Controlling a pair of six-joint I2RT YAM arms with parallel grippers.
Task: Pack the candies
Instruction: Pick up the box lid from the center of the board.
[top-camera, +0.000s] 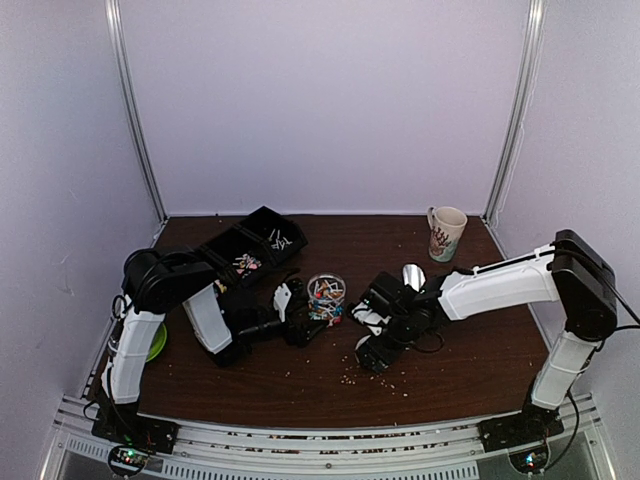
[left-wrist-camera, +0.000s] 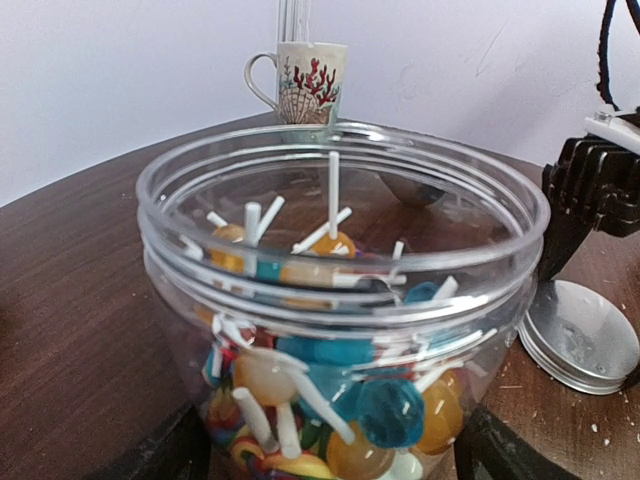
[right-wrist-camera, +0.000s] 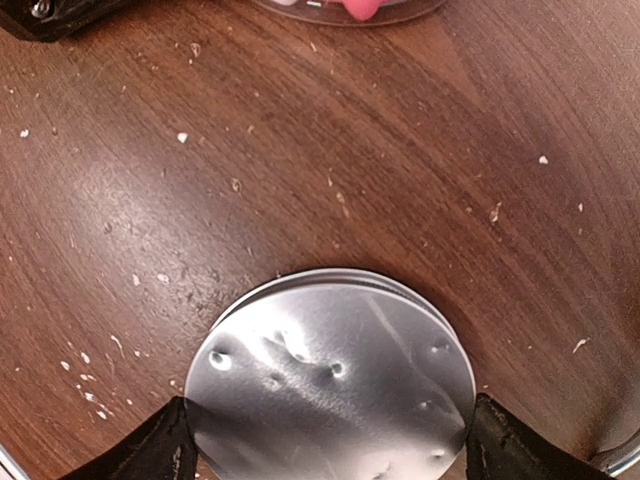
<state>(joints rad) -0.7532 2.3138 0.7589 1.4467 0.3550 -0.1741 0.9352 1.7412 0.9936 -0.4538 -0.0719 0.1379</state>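
A clear plastic jar (left-wrist-camera: 340, 230) (top-camera: 326, 296) stands open-topped mid-table, packed with the candies (left-wrist-camera: 390, 410): blue, amber and striped lollipops on white sticks. My left gripper (left-wrist-camera: 335, 455) (top-camera: 305, 312) is shut on the jar's lower body, one black finger against each side. Just right of the jar, a dented silver lid (right-wrist-camera: 330, 385) (left-wrist-camera: 582, 338) lies flat on the table. My right gripper (right-wrist-camera: 330, 445) (top-camera: 373, 325) is over the lid with its fingertips (right-wrist-camera: 165, 445) pressed against opposite edges of it.
A black compartment tray (top-camera: 232, 240) with small sweets (top-camera: 247, 263) sits at the back left. A coral-print mug (top-camera: 446, 232) (left-wrist-camera: 305, 80) stands at the back right. A metal object (top-camera: 412, 275) lies to the right of the jar. Pale crumbs (top-camera: 372, 376) dot the wood. A green plate (top-camera: 157, 342) is at the far left.
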